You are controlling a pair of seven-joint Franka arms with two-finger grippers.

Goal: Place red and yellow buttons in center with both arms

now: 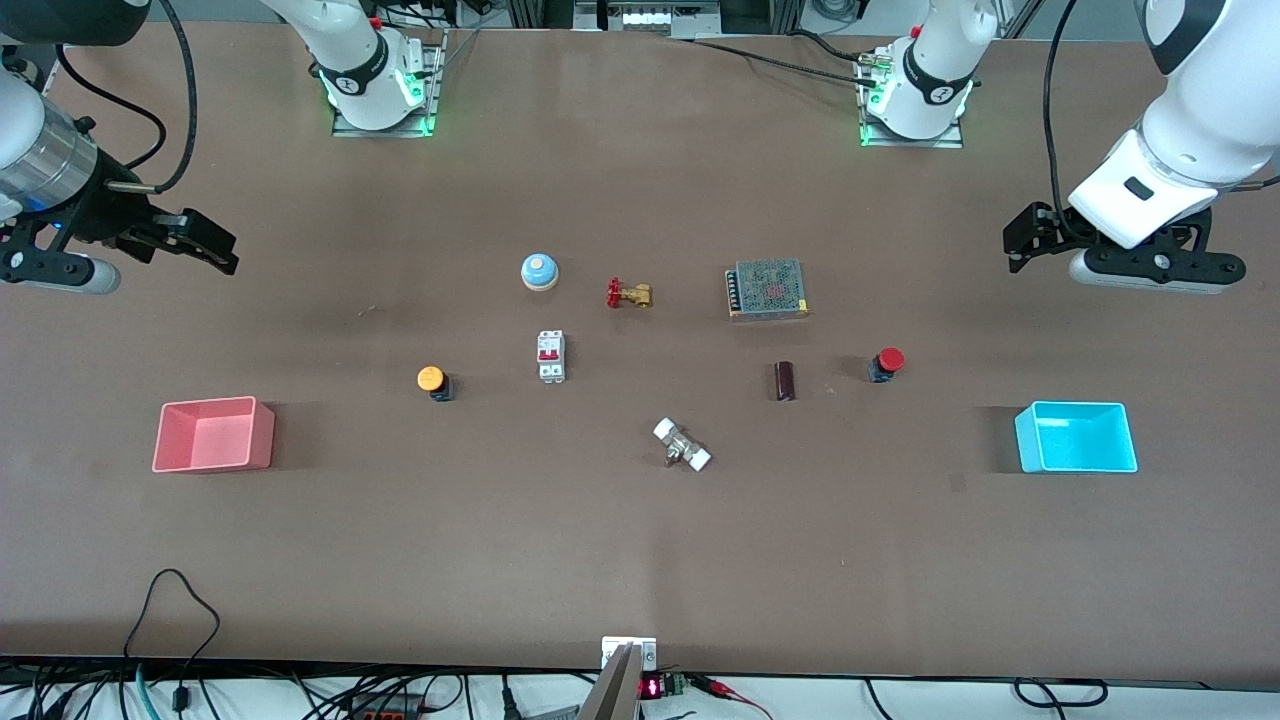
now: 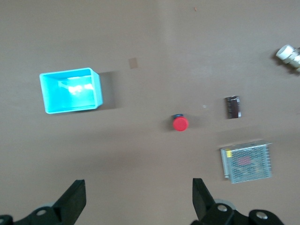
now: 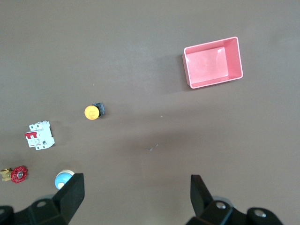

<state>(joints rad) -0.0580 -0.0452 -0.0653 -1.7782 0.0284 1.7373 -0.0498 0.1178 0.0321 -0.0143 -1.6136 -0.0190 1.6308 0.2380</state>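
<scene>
Red button (image 1: pixel 887 363) and yellow button (image 1: pixel 433 382): lying apart, off-centre. Left gripper (image 2: pixel 138 199) and right gripper (image 3: pixel 136 197): raised, fingers spread, holding nothing (each must descend on its button).

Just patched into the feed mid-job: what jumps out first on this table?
Two bright bins: a pink bin at the right arm's end and a cyan bin at the left arm's end. Between them small parts lie scattered, with the yellow button and the red button untouched. The left gripper and right gripper hover open at the table's ends.
</scene>
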